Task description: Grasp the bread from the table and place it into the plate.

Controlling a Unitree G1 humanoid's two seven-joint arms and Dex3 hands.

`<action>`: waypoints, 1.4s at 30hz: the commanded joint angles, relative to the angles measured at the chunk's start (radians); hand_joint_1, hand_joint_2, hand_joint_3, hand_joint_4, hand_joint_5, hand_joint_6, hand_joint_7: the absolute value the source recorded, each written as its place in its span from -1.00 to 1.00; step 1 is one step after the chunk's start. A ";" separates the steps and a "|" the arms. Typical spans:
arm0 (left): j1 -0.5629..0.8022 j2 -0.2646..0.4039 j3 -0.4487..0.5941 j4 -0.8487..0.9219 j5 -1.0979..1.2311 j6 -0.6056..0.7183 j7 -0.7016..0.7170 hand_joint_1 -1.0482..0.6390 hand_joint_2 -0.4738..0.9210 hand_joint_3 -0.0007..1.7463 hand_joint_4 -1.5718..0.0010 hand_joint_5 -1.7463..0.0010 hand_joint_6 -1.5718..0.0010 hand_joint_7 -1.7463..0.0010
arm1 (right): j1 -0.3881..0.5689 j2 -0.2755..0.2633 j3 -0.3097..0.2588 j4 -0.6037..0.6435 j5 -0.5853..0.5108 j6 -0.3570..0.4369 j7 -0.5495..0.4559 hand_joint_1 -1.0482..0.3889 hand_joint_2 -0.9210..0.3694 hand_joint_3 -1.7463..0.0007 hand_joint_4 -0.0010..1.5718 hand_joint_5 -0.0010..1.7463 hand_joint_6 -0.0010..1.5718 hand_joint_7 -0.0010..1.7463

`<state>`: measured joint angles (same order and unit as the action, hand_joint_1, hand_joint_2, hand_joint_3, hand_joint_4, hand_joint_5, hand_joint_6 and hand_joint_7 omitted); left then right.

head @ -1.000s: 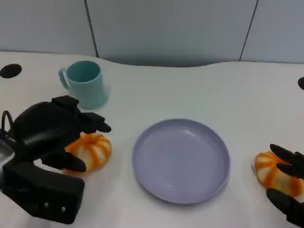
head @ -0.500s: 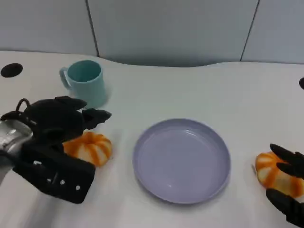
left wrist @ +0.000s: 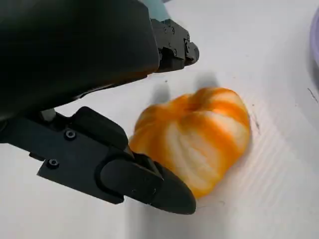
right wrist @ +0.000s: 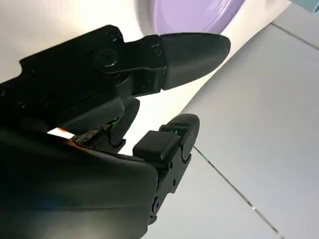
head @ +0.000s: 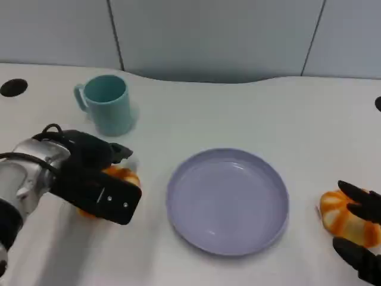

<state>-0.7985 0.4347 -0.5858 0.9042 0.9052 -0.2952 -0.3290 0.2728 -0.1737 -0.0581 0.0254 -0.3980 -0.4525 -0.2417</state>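
Note:
An orange-and-white striped bread (head: 124, 175) lies on the white table left of the empty lavender plate (head: 226, 202). My left hand (head: 89, 176) has come down over this bread and hides most of it. In the left wrist view the bread (left wrist: 199, 134) lies between the spread fingers (left wrist: 174, 46), with the lower finger against its edge and the upper ones apart from it. A second striped bread (head: 339, 215) lies right of the plate. My right hand (head: 362, 238) sits at it with fingers spread.
A teal mug (head: 108, 104) stands behind my left hand, close to it. Black round spots (head: 13, 88) mark the table's far left and right edges. The right wrist view catches the plate's rim (right wrist: 194, 12) and a grey panelled wall.
My left hand has swung round and dropped lower over the left bread, covering more of it. The right hand, both breads and the plate stay where they were.

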 commanded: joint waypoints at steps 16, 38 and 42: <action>-0.054 -0.116 -0.104 0.372 0.004 0.050 0.290 -0.80 1.00 -0.52 0.88 0.94 0.93 0.99 | 0.007 -0.005 -0.019 -0.003 0.030 -0.030 -0.010 -0.11 -1.00 0.63 0.01 -0.81 -0.16 -1.00; -0.081 -0.140 0.016 0.436 -0.183 0.050 0.310 0.01 0.89 -0.88 0.56 -0.73 0.64 -0.42 | 0.008 -0.007 -0.039 0.010 0.058 -0.071 -0.007 -0.04 -1.00 0.65 0.10 -0.77 -0.13 -0.99; -0.088 -0.133 0.021 0.433 -0.193 0.037 0.288 -0.02 0.92 -0.90 0.47 -0.91 0.63 -0.68 | 0.012 -0.004 -0.042 0.002 0.052 -0.062 -0.007 -0.03 -1.00 0.65 0.09 -0.77 -0.13 -0.99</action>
<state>-0.8919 0.2892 -0.5686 1.3249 0.7149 -0.2559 -0.0134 0.2786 -0.1714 -0.0888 0.0309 -0.3543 -0.5108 -0.2420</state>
